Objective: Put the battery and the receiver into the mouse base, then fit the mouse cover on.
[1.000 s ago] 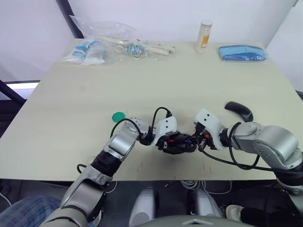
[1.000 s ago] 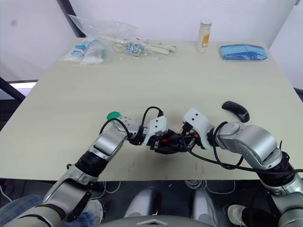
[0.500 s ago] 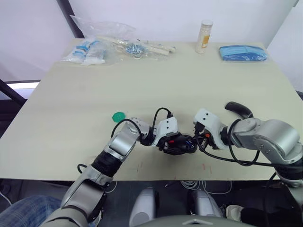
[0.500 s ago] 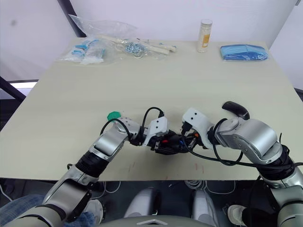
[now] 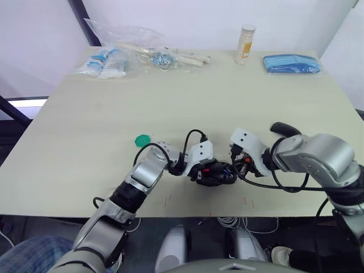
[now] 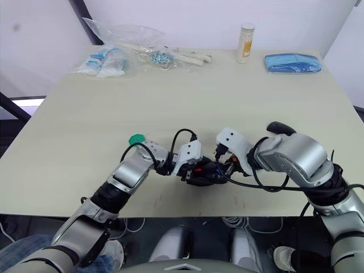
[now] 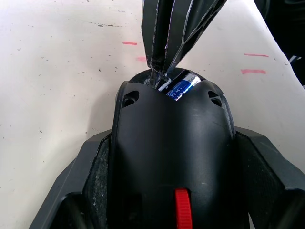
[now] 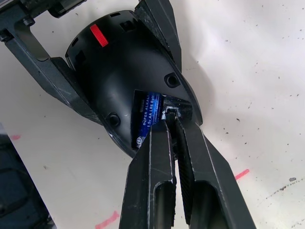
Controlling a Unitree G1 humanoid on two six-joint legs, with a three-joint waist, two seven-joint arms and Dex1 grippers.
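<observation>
My left gripper (image 5: 211, 170) is shut on the black mouse base (image 5: 218, 173), its fingers (image 7: 97, 167) clamping both flanks just above the table near the front edge. The base's red patch (image 7: 182, 214) faces up. The blue battery (image 8: 147, 117) lies in its hollow compartment. Beside the battery sits a tiny pale receiver (image 8: 170, 113), and my right gripper (image 8: 170, 122) is shut on it, tips pressed into the base's rear opening. The mouse cover (image 5: 286, 129) rests on the table to the right, partly hidden behind my right forearm.
A green disc (image 5: 141, 139) lies left of my left wrist. Plastic bags of parts (image 5: 114, 57) sit at the back left, a small bottle (image 5: 245, 42) and a blue packet (image 5: 291, 63) at the back right. Red marks dot the table's front edge.
My right forearm has swung up and inward, shifting the wrist slightly left, while its fingertips stay at the base's rear opening. The left gripper and mouse base have not moved.
</observation>
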